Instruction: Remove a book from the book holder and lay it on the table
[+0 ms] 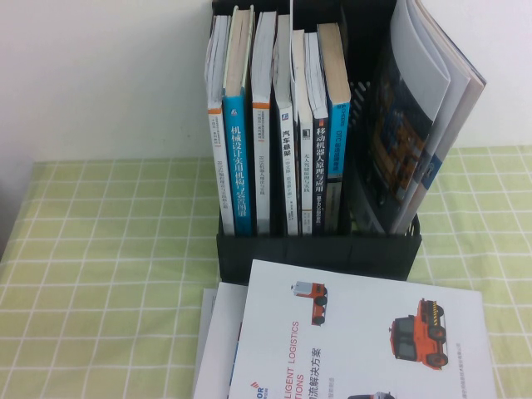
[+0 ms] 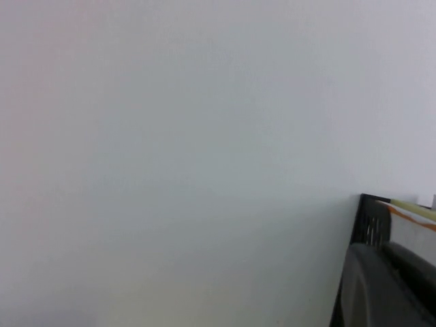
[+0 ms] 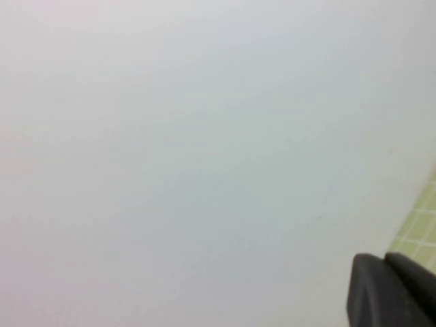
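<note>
**Brochure waits in the rack, both arms held back**

From the high view we see the large thin glossy brochure with the warehouse-photo cover (image 1: 397, 137) leaning in the rightmost slot of the black plastic upright file rack (image 1: 316, 249), its long axis roughly upright, tilted right. A white brochure with orange trucks (image 1: 366, 341) lies on the green checked worktop (image 1: 100, 249) before the rack. Neither arm shows here.

In the left wrist view, the left gripper (image 2: 388, 286) is a dark edge facing a white wall, the rack's corner just beyond it; we cannot tell its fingers' state.

In the right wrist view, the right gripper (image 3: 392, 289) hovers beside a sliver of worktop, fingers likewise unreadable. We judge the right arm nearer.
</note>
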Controlling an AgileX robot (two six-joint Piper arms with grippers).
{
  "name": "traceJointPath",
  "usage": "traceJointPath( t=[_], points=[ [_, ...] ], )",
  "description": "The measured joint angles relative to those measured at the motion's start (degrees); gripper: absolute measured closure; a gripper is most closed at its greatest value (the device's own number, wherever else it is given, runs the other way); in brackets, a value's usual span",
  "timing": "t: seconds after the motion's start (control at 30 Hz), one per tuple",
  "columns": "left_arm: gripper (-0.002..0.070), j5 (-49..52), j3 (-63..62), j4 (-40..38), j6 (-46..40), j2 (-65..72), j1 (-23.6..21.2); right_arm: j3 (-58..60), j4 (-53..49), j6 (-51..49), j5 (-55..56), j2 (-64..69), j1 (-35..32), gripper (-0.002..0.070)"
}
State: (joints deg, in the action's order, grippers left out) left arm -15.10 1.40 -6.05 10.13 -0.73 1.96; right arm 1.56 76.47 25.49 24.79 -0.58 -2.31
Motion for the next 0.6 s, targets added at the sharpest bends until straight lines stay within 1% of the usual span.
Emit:
traceJointPath(
  t=[0.1,0.17,0.23,0.3,0.47,0.53,0.57,0.6],
  points=[
    [0.0678,-0.61,0.0,0.0,2.03,0.0,0.0,0.0,16.6,-1.59,8.49,0.0,0.0,0.0678],
    [0.0678,-0.76,0.0,0.0,3.47,0.0,0.0,0.09,21.83,-4.75,16.34,0.0,0.0,0.0678],
    [0.0678,-0.76,0.0,-0.04,4.35,0.0,0.0,0.09,24.5,-6.62,22.08,0.0,0.0,0.0678],
    [0.0678,-0.76,0.0,-0.13,4.91,0.0,0.0,0.09,24.81,-7.78,24.44,0.0,0.0,0.0678],
    [0.0678,-0.76,0.0,-0.13,5.38,0.0,0.0,0.09,24.81,-12.89,22.12,0.0,0.0,0.0678],
    [0.0678,-0.76,0.0,-0.13,6.19,0.0,0.0,0.09,24.41,-10.76,20.2,0.0,0.0,0.0678],
    [0.0678,-1.05,0.0,-0.13,6.93,0.0,0.0,0.09,21.79,-8.14,18.88,0.0,0.0,0.0678],
    [0.0678,-1.87,0.0,-0.13,7.84,0.0,0.0,0.13,16.08,-4.37,16.95,0.0,0.0,0.0678]
  ],
)
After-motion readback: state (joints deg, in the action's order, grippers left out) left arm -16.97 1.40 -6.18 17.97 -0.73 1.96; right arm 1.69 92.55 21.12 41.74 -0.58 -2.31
